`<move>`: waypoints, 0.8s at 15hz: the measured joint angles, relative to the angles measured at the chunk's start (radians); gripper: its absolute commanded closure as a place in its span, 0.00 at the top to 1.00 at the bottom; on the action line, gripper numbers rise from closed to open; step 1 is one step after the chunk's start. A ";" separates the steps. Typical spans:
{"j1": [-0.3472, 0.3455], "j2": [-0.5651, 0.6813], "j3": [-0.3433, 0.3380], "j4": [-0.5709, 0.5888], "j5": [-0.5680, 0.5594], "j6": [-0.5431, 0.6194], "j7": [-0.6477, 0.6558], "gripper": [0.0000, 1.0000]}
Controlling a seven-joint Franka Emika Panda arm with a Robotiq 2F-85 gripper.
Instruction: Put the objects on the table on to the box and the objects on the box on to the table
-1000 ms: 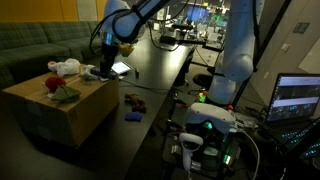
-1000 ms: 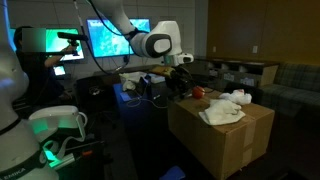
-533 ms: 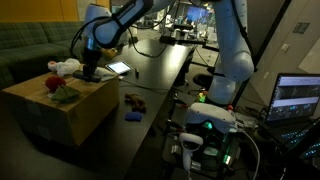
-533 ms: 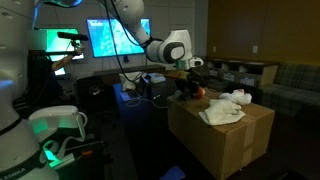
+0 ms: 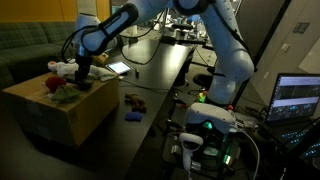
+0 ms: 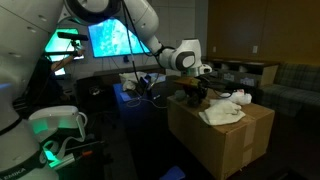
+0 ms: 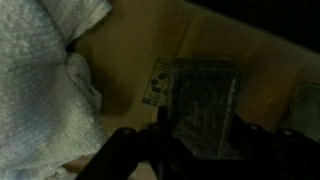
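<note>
My gripper (image 5: 80,73) hangs over the top of the brown cardboard box (image 5: 60,115), shut on a small flat black block (image 7: 205,105) that fills the space between the jaws in the wrist view. Beneath the block is bare cardboard (image 7: 125,60) with a small printed label. White cloth (image 7: 40,80) lies beside it on the box; cloth pieces (image 6: 225,110) also show in both exterior views. A red-and-green soft toy (image 5: 63,91) sits on the box by the gripper (image 6: 196,92). On the black table (image 5: 165,65) lie a small brown item (image 5: 133,99) and a small blue piece (image 5: 132,116).
A thin tablet with a bright screen (image 5: 120,69) lies on the table just beyond the box. A green sofa (image 5: 30,45) stands behind the box. The robot base (image 5: 230,70) and a laptop (image 5: 297,98) occupy the table's other side, with lit monitors (image 6: 115,40) behind.
The arm has moved a short way across above the box top and come lower, carrying the black block. The jaws have kept the same grip.
</note>
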 measured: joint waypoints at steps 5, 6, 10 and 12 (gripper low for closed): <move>0.002 0.060 -0.007 0.089 -0.001 -0.035 -0.001 0.89; 0.003 0.064 -0.008 0.100 -0.002 -0.041 -0.001 0.96; 0.012 0.065 -0.012 0.127 -0.004 -0.048 -0.001 1.00; 0.018 0.060 -0.013 0.138 -0.006 -0.047 -0.001 1.00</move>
